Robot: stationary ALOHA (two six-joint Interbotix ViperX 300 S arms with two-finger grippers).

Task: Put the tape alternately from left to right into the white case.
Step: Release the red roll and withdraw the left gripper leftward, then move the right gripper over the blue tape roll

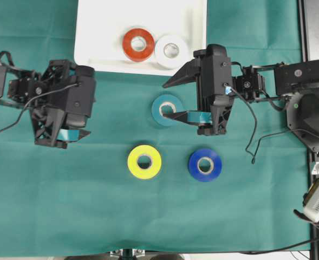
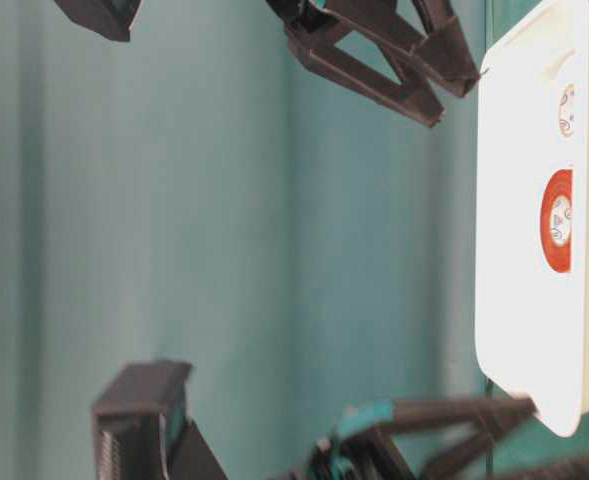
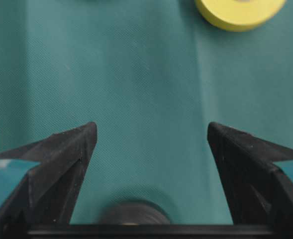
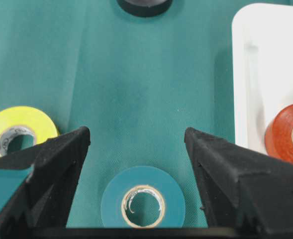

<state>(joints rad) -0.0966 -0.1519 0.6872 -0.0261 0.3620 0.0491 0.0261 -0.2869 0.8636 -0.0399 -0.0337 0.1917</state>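
Orange-red roll and white roll already lie in the white case; teal roll, yellow roll, blue roll wait on green cloth, black roll too; left gripper and right gripper gape wide, both empty.

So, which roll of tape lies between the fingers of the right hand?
The teal roll. It lies between the open right hand's fingers; the yellow and blue rolls lie outside them.

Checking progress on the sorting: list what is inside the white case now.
Inside the white case lie two rolls, side by side and touching: the orange-red roll and the white roll. The case's top edge runs out of the overhead view, so that strip is unseen.
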